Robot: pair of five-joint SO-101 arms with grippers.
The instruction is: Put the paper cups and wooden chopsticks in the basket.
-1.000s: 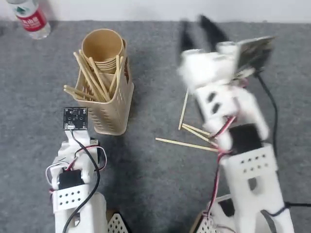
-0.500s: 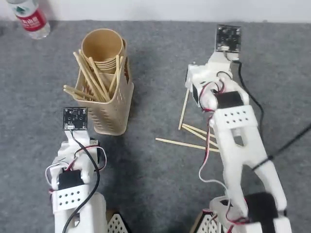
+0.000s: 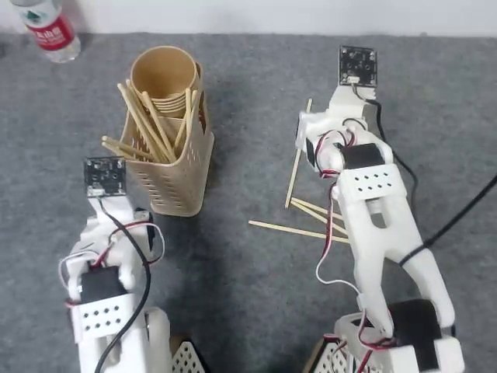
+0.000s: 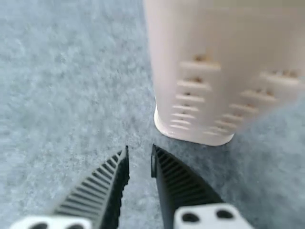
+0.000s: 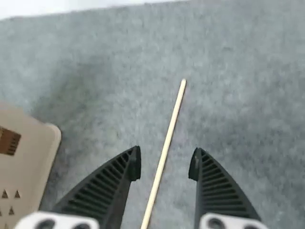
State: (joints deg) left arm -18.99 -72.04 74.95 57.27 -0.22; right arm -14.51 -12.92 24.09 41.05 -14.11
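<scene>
Straddling a chopstick (image 5: 172, 117) well right of the basket (image 4: 214, 71), right jaws apart; hovering just beside the basket, left jaws narrowly apart.

Grey carpet (image 3: 241, 303); white wall (image 3: 233, 15)

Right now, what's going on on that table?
The right gripper hangs low over the grey mat with its fingers open on either side of one loose chopstick, not closed on it yet. A few more chopsticks lie on the mat beside that arm. The basket already holds the stacked paper cups and a bunch of chopsticks. The left gripper sits empty beside the basket, fingers slightly apart.
</scene>
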